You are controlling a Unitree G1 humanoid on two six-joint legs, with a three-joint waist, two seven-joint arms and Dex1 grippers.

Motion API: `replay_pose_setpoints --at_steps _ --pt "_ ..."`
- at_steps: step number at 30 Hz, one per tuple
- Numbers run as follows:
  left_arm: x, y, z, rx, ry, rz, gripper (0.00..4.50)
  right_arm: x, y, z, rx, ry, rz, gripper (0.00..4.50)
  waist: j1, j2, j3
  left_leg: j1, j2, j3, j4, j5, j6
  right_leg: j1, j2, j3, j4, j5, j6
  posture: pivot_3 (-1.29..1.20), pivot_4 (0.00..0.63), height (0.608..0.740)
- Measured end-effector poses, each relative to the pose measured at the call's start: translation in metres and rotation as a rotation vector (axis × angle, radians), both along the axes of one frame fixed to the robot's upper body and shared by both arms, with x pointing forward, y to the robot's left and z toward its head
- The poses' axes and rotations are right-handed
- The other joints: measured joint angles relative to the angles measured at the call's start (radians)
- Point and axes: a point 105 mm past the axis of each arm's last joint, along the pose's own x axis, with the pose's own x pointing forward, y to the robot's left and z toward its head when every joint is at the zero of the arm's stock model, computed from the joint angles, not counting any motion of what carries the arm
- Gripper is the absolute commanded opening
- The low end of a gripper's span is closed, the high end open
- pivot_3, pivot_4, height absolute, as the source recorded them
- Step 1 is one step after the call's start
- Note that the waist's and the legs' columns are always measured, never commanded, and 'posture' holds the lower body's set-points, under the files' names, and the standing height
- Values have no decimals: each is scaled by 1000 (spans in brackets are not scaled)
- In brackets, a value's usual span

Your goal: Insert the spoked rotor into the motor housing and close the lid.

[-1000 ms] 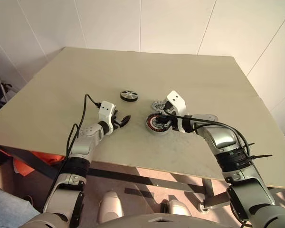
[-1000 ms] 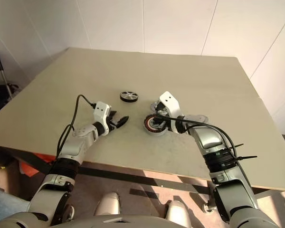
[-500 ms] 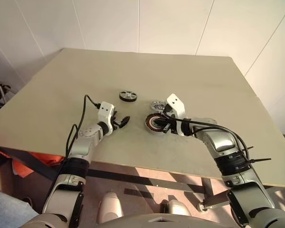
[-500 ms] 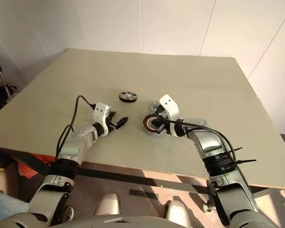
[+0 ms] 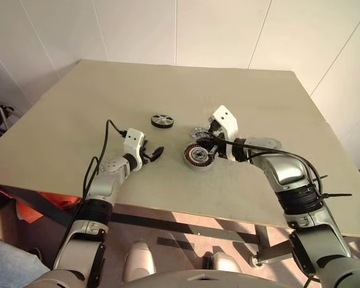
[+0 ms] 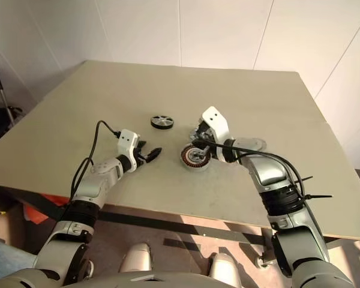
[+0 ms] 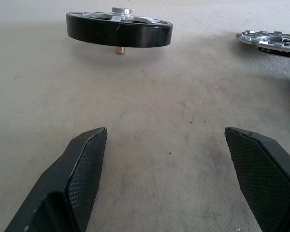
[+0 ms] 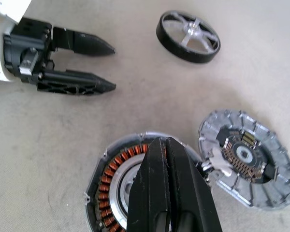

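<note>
Room and work surface. White panelled walls (image 5: pixel 228 30) enclose two sides of a large beige table (image 5: pixel 168 90), whose far half is bare and offers wide open room; the near edge runs just in front of the arms, with floor below it.

Parts, near the table's centre. The motor housing (image 5: pixel 197 156), copper windings showing, lies flat and uncovered. The lid (image 8: pixel 246 157) rests just beyond it on the right-arm side, its rim at or over the housing's edge. The spoked rotor (image 5: pixel 162 121) sits apart from both, further toward the far-left, with clear table all round.

Arms. The right gripper (image 8: pixel 171 166) hangs over the housing, fingers clenched together on nothing. The left gripper (image 5: pixel 155 153) hovers left of the housing, fingers spread wide and empty, pointing toward the rotor across bare table.
</note>
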Motion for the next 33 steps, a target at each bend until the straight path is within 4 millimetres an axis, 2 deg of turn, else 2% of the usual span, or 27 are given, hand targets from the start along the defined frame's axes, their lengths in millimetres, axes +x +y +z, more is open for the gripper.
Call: replay_pose_setpoints --at_steps 3,5,9,17,22,25,30,32,33 --pt "0 0 0 0 1 0 4112 -2 1 -1 5 12 1 41 0 0 0 0 0 0 0 0 0 0 0 0 0 0 0 0 0 740" --pt "0 0 0 0 2 0 4112 -4 2 -8 9 37 -1 41 0 0 0 0 0 0 0 0 0 0 0 0 0 0 0 0 0 740" --pt "-1 1 -1 1 3 2 4112 -11 5 -46 -18 129 -12 41 0 0 0 0 0 0 0 0 0 0 0 0 0 0 0 0 0 740" --pt "0 1 -1 2 5 5 4112 -3 1 -39 -41 99 -34 41 -1 1 0 1 0 0 0 0 0 1 0 1 0 0 0 0 0 740" --pt "0 1 -1 2 4 8 4112 5 -1 -6 -13 15 -37 41 0 1 0 1 0 0 0 0 0 0 0 1 0 0 0 0 0 740" --pt "0 1 -1 2 3 8 4112 6 2 5 -7 -19 -24 41 0 1 0 1 0 0 0 0 0 1 0 1 0 0 0 0 0 740" --pt "0 1 -1 2 3 8 4112 5 2 2 -8 -7 -25 41 0 1 0 1 0 0 0 0 0 1 0 1 0 0 0 0 0 740" --pt "0 1 -1 2 3 8 4112 2 1 -8 -13 20 -28 41 0 1 0 1 0 0 0 0 0 1 0 1 0 0 0 0 0 740" --pt "0 1 -1 2 3 8 4112 -1 0 -19 -21 52 -31 41 0 1 -1 1 0 0 0 0 0 1 0 0 0 0 0 0 0 740"
